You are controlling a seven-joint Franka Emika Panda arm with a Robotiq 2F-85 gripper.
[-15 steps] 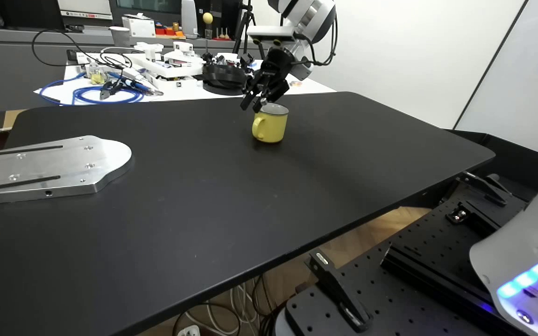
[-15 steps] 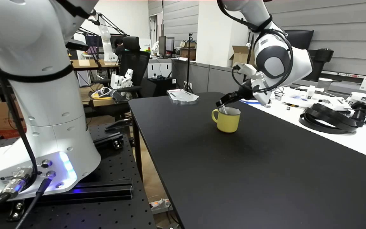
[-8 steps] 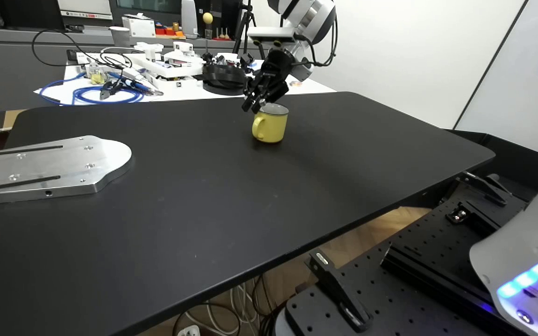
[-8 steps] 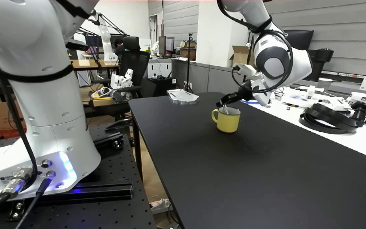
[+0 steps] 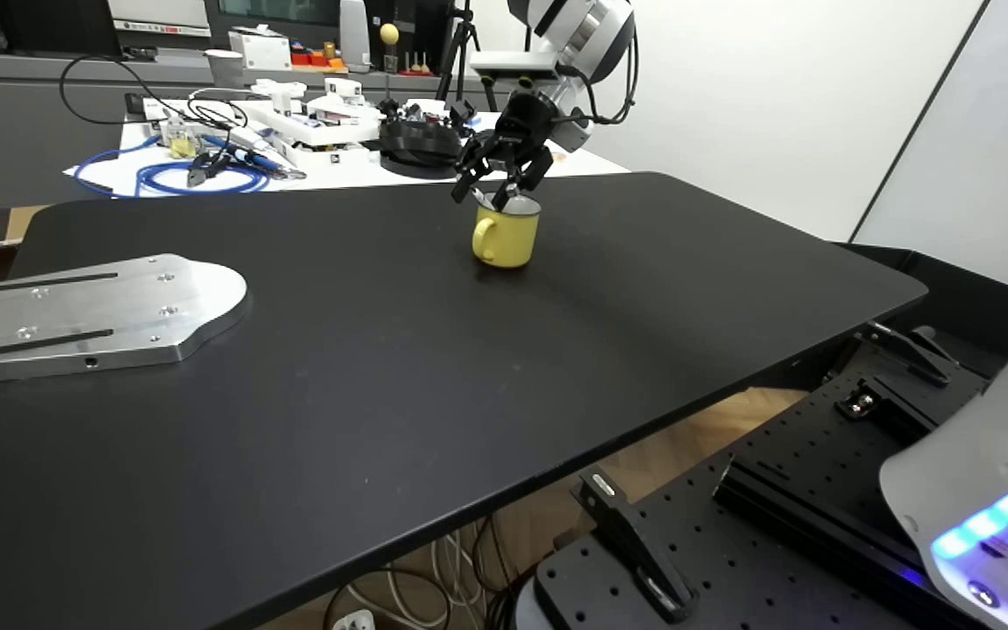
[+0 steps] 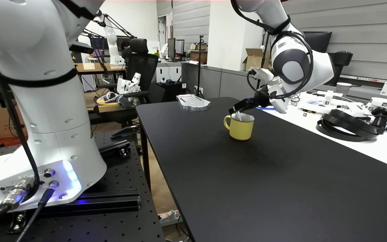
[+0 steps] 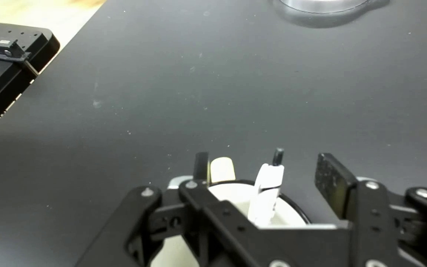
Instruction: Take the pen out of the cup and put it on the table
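Pen (image 7: 267, 196) between parted fingers (image 7: 333, 187), touching neither

The claw (image 7: 264, 163) is released, one finger standing on each side of the white pen, which is in the yellow mug (image 5: 507, 240) on the black desk (image 5: 381, 394). The pen's long axis rises out of the mouth, dark end (image 7: 278, 157) uppermost, leaning toward the wrist view's right edge, and the gap between the fingers lies crosswise to it. The grasp turns on that: squeezing from here should, I judge, meet the shaft near its top, though a slightly lower reach may hold better. The dark end looks a little closer to the finger farther from the mug's handle (image 7: 222, 169), so that one would probably touch first.

Only the wrist view shows the dark end and the space on either side of it plainly. In an exterior view the fingers (image 6: 244, 104) line up nearly one behind the other, hiding the gap, but the white shaft (image 6: 238, 116) can be seen slanting toward the handle. In an exterior view the spread shows, one finger (image 5: 501, 198) overlapping the mouth; whether it dips inside cannot be told.
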